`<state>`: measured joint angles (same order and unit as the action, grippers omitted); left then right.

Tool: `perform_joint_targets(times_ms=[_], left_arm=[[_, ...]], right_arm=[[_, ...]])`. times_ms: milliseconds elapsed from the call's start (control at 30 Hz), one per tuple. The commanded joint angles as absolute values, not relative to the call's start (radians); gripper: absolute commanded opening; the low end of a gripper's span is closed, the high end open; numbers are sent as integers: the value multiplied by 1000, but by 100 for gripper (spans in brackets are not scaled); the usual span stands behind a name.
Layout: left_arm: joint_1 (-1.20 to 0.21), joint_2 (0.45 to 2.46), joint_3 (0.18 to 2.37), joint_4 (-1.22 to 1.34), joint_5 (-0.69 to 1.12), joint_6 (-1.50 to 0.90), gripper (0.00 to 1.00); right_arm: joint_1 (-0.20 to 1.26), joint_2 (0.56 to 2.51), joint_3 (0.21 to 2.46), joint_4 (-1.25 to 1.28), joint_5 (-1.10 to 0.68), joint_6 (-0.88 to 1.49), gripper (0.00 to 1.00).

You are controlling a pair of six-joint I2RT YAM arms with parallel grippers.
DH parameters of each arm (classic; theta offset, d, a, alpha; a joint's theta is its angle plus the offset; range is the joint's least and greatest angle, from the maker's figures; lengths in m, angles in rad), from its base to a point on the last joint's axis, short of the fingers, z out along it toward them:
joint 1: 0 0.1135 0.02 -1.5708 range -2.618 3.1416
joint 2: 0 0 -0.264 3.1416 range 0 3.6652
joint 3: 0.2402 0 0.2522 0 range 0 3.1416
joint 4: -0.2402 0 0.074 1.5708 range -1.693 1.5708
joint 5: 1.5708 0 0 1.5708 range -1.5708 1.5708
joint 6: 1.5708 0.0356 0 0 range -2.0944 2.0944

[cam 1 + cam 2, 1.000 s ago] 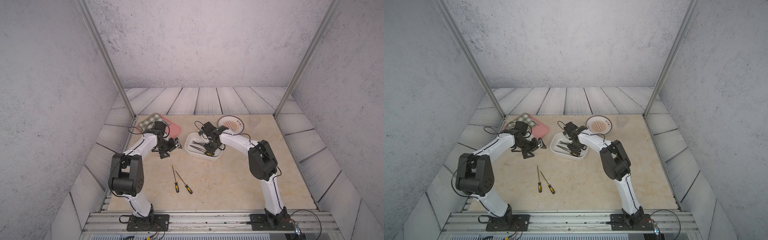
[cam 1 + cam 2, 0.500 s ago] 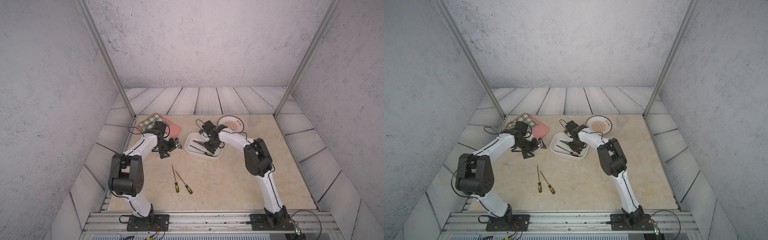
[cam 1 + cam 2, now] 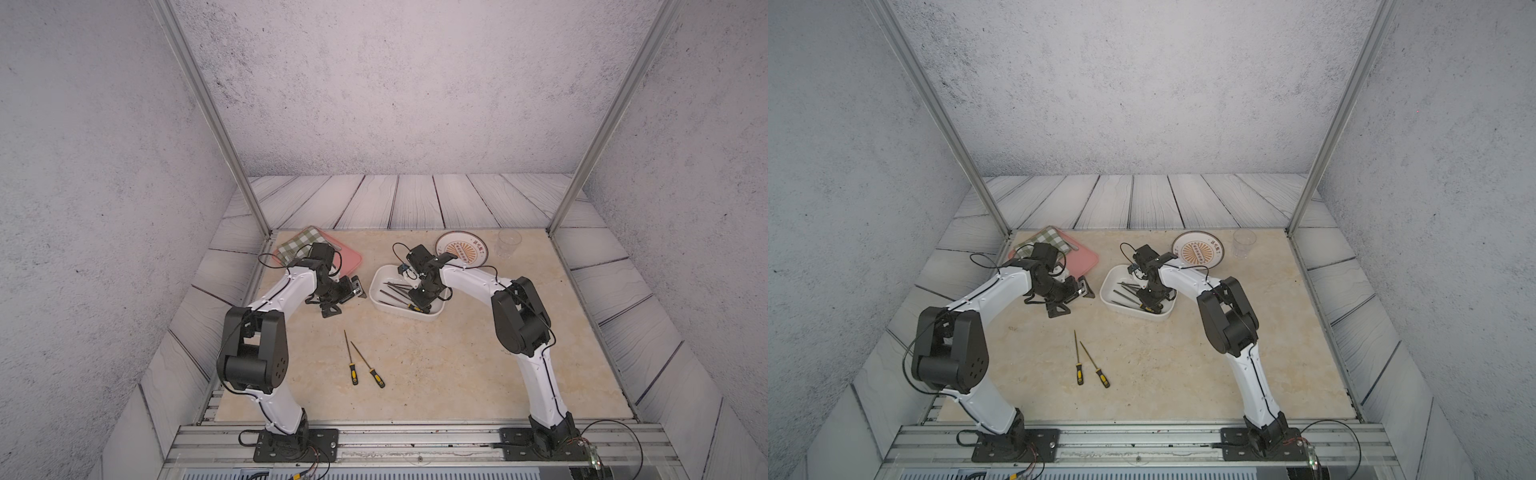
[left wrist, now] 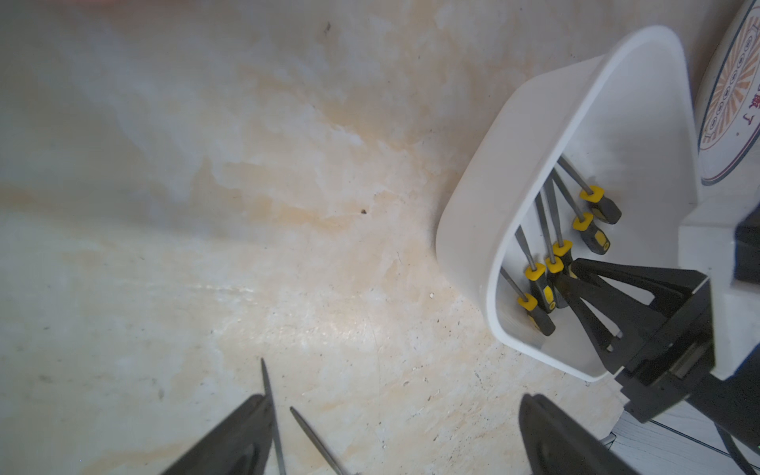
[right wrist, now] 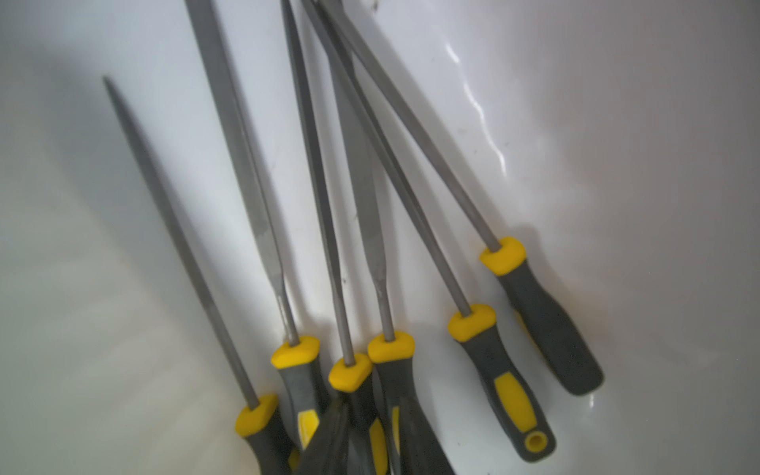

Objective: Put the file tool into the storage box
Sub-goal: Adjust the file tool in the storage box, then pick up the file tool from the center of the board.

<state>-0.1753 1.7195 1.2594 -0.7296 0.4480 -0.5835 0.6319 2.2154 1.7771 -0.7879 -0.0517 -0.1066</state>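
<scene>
Right tool (image 4: 567, 271): tips buried among the file handles in the box (image 4: 473, 214); whether they pinch one cannot be told.
Files in box (image 5: 362, 185): points and several handles run off the right wrist view's edges; too small to count in both top views.
Left tool (image 4: 395, 397): only two finger ends show in its wrist view.
Loose files (image 4: 266, 382): handles cut off there.
Plate (image 4: 732, 103): cut by the same view's edge; lettering unreadable.
Cloth (image 3: 301, 243): partly behind the left arm, at the worktop's far left corner.

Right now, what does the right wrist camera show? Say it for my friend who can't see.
Six files with grey-and-yellow handles lie fanned out inside the glossy white storage box. Their handles are bunched at one end, and some of the thin grey blades cross each other.
</scene>
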Motion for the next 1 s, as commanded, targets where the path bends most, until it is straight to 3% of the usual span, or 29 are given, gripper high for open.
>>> perform_joint_targets(times_ms=[0,100,200,333,600,967], left_arm=[[-185,1692,1255,-743,442,-580,98],[-185,1679,1256,-752,426,-573,98],[-182,1660,1252,-756,408,-569,98],[-167,1630,1223,-739,398,-588,98],[-108,1574,1148,-719,368,-584,98],[-29,1506,1047,-688,353,-597,98]], right_arm=[[632,2171,1754,-828,-49,-119,34],[632,2136,1783,-841,-43,-104,45],[633,2096,1836,-872,-69,-42,48],[660,1992,1801,-878,-110,121,48],[863,1752,1452,-741,-168,449,48],[1129,1803,1385,-672,-162,651,48]])
